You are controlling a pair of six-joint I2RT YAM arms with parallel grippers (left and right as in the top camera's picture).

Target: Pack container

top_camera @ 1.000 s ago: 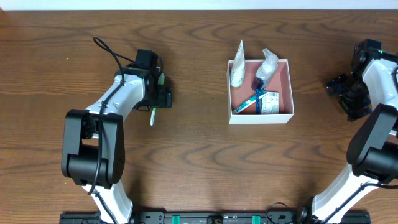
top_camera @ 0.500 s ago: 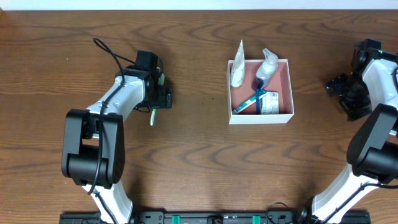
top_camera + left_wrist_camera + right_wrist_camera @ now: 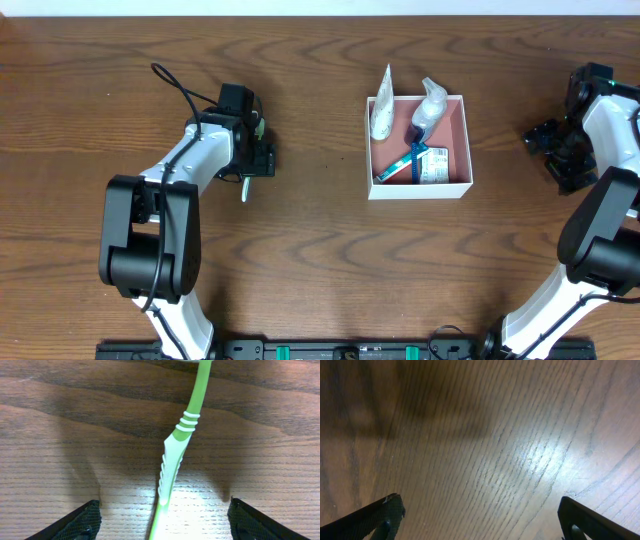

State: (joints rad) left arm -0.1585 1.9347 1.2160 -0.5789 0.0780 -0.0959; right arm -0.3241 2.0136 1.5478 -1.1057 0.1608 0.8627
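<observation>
A green-and-white toothbrush (image 3: 172, 460) lies flat on the wooden table, and both its ends show in the overhead view. My left gripper (image 3: 164, 511) is low over it and open, one finger on each side of the handle and neither touching. The container (image 3: 420, 190), a white-walled box with a pink inside, sits right of centre. It holds a white tube (image 3: 381, 112), a clear bottle (image 3: 429, 107), a blue toothbrush (image 3: 404, 164) and a small white packet (image 3: 436, 165). My right gripper (image 3: 480, 507) is open over bare wood at the far right (image 3: 549, 148).
The white tube and the bottle lean over the container's far rim. Wood-grain table (image 3: 320, 260) stretches between the two arms. Both arm bases stand at the near edge, and a black cable (image 3: 175, 82) loops above the left arm.
The left gripper has shifted very slightly over the green toothbrush. The right arm and the container's contents have not moved.
</observation>
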